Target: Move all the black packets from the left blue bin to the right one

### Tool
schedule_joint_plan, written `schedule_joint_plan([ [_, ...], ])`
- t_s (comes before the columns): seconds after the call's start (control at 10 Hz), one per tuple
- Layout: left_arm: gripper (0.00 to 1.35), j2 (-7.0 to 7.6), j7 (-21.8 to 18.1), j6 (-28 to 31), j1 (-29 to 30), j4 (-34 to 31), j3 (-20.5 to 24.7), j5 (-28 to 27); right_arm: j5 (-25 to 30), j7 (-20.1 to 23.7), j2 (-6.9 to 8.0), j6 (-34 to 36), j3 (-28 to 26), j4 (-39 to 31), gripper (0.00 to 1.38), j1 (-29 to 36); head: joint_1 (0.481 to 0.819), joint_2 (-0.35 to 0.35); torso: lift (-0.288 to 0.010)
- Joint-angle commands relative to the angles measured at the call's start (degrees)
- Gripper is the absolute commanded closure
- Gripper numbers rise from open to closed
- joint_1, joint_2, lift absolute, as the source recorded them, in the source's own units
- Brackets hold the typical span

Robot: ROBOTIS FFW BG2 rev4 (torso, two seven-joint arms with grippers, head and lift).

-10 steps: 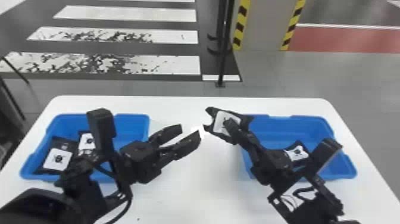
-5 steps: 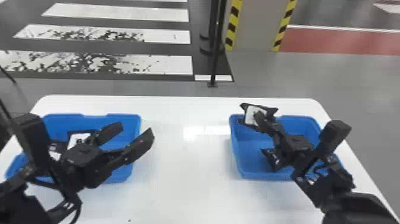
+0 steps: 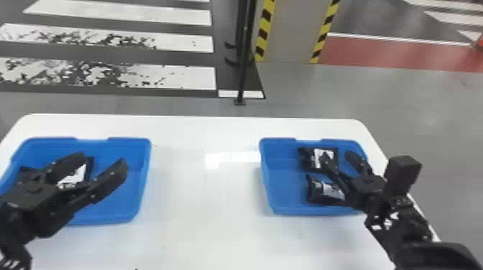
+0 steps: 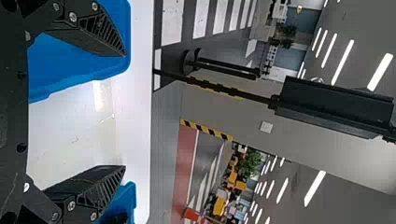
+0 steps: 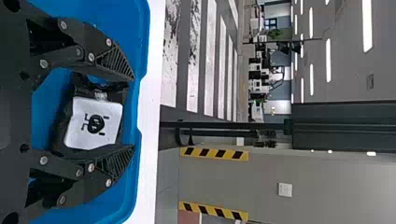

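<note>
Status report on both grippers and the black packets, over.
Left gripper open over left blue bin; right gripper open over right blue bin. Two black packets right, at least one left. No obstruction seen.

smooth blue plastic left bin (image 3: 143, 179) and right bin (image 3: 266, 179), glossy smooth white tabletop (image 3: 208, 215), wrinkled plastic-looking black packet (image 5: 62, 128), smooth matt white label (image 5: 79, 133), smooth, faintly glossy grey floor (image 3: 431, 143)

In the head view, the left pincer (image 3: 102, 160) partly hides the black packets (image 3: 79, 175) in the left blue bin (image 3: 141, 179), which the left edge crops. The right pincer (image 3: 337, 155) partly covers the upper packet (image 3: 309, 158); the surface (image 3: 201, 215) runs out of view below.
</note>
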Motion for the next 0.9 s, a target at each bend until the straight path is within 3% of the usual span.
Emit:
schedule_joint_plan([
  [0.0,0.19,-0.02,0.1,1.2,-1.1,0.0,1.4,-1.8,0.5,-1.2,1.39,-0.4,0.0,-9.3,0.16,7.0,0.695,-0.146,-0.14],
  [0.1,0.19,0.15,0.6,3.7,-2.0,0.3,2.2,-4.0,1.1,-1.5,2.97,-2.7,0.1,-12.8,0.16,10.8,0.695,-0.124,-0.14],
  [0.3,0.19,2.0,1.3,7.4,-6.5,4.2,1.5,-7.3,-0.6,-1.5,5.26,-5.1,2.3,-17.0,0.16,15.9,0.695,-0.062,-0.14],
  [0.6,0.19,3.14,3.5,12.0,-14.6,13.4,-0.1,-11.3,-3.9,-1.5,4.64,-5.1,7.6,-23.0,0.17,21.1,0.695,0.037,-0.14],
  [0.8,0.19,2.79,7.3,15.9,-18.3,16.6,-1.0,-14.0,-6.1,-1.5,4.47,-5.1,9.6,-23.0,0.17,22.2,0.695,0.104,-0.14],
])
